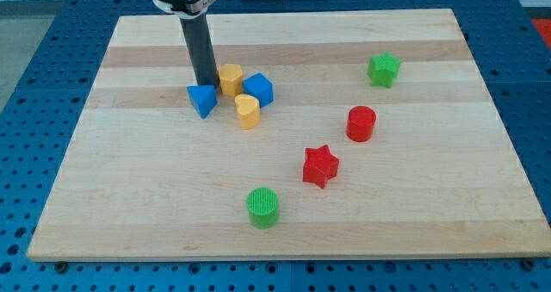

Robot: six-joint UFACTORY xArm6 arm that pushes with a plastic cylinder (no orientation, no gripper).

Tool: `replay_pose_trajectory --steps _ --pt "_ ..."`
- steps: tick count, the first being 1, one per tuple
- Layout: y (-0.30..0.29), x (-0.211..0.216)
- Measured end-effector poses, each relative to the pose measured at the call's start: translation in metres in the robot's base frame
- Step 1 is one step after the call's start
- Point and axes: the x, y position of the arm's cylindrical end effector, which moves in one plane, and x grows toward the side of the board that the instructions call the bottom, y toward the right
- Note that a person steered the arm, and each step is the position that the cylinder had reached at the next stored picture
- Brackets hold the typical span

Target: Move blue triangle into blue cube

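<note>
The blue triangle point(202, 100) lies on the wooden board in the upper left part of the view. My tip point(207, 84) stands right behind it, at its top edge, touching or nearly touching it. The blue cube point(258, 90) sits a short way to the triangle's right. Two yellow blocks lie between them: one point(230, 78) beside my tip's right, one point(248, 111) just below the cube. The triangle and the cube are apart.
A green star-like block point(384, 70) sits at the upper right. A red cylinder point(362, 124) and a red star point(320, 165) lie right of centre. A green cylinder point(263, 208) stands near the board's point(129, 214) bottom edge.
</note>
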Motion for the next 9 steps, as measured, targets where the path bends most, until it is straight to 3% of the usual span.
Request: replay_pose_trajectory --steps 1,3,4,8,9 --pt "-0.004 0.0" --pt "-0.082 0.0" --pt "-0.092 0.007" --pt "-0.072 0.017" --pt "-0.072 0.042"
